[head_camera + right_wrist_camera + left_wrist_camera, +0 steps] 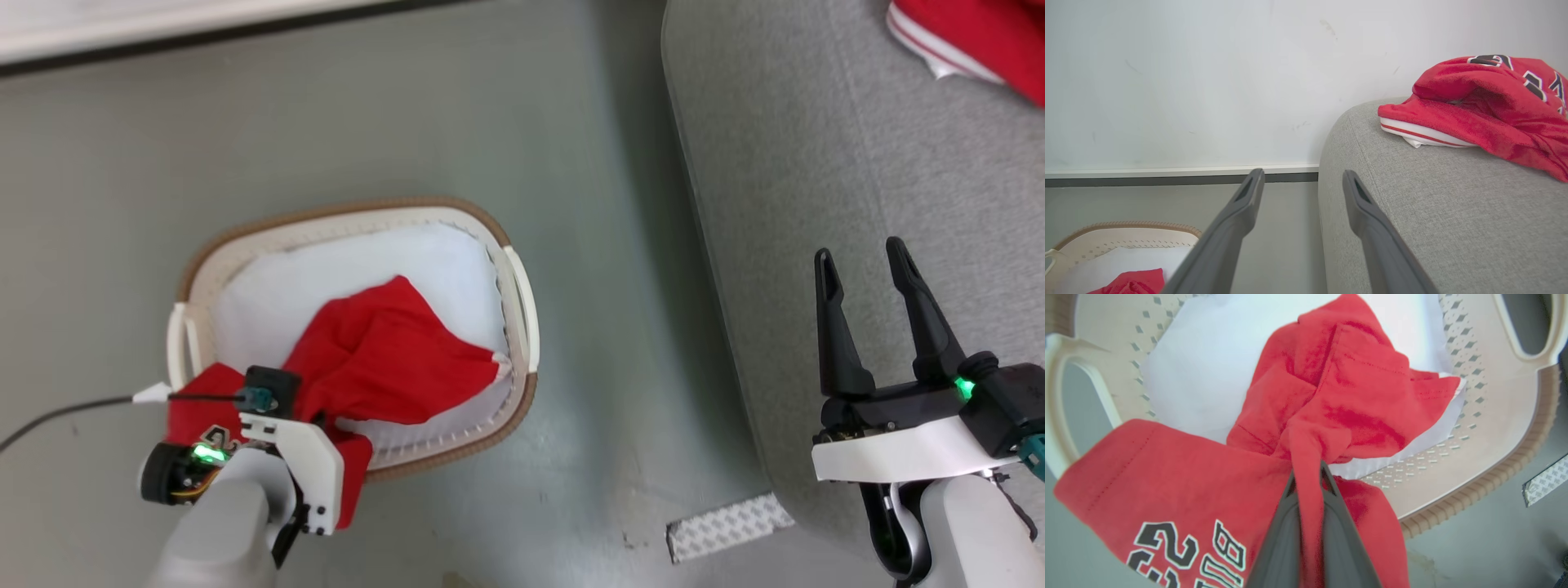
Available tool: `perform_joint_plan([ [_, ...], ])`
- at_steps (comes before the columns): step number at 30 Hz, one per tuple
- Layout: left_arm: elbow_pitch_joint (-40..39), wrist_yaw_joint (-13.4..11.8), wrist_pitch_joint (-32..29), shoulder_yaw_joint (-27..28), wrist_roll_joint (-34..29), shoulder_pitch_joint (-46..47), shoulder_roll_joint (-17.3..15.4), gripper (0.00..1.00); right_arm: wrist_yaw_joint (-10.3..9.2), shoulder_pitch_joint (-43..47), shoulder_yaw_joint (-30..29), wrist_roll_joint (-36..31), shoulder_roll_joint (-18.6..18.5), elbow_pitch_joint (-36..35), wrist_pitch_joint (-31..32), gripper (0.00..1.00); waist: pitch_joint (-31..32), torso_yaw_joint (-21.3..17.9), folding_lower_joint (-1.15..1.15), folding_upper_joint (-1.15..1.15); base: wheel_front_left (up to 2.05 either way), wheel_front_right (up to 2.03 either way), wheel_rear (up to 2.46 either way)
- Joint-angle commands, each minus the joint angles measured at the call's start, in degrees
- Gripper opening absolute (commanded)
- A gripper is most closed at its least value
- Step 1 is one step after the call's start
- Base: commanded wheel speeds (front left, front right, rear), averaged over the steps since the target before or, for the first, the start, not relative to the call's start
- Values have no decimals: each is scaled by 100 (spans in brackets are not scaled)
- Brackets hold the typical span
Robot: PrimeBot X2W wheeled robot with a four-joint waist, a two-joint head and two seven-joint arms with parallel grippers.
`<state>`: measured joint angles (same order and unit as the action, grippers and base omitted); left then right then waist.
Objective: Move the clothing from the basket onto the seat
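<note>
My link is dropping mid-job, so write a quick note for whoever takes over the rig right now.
Left pincer: shut on a fold of the red garment, which lies in the basket and hangs over its rim.
Right pincer: open, empty, by the seat edge.
Done: one red jersey lies on the seat.
Left: lift the pinched garment out and carry it to the seat. I cannot tell whether more lies beneath it.

Left tool (1308,473): points steeply down, both fingers pressed together on a fold of the clothing (1355,388). Left forearm (216,531) enters at the lower left of the head view, green wrist light on.
Right tool (861,260): fingers spread wide, pointing up the head view. Green light on its wrist.
</note>
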<state>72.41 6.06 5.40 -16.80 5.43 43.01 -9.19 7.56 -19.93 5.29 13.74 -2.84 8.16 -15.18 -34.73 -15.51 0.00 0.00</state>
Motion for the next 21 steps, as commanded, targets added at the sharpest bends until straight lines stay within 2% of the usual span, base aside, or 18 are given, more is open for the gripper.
perform_joint_plan([
  [1,-34,32,144,37,141,-75,19,0,-15,39,-14,-8,-10,42,5,100,204,53,0,0,0,0,0],
  [11,-504,135,776,-35,489,-478,210,0,-15,377,-62,-42,-11,217,4,100,1209,327,0,0,0,0,0],
  [18,-1533,126,936,-31,686,-888,263,0,-15,642,-82,-129,-10,357,5,100,1942,597,0,0,0,0,0],
  [21,-2171,29,962,44,785,-1164,275,0,-15,754,-58,-164,-11,411,5,100,2244,685,0,0,0,0,0],
])
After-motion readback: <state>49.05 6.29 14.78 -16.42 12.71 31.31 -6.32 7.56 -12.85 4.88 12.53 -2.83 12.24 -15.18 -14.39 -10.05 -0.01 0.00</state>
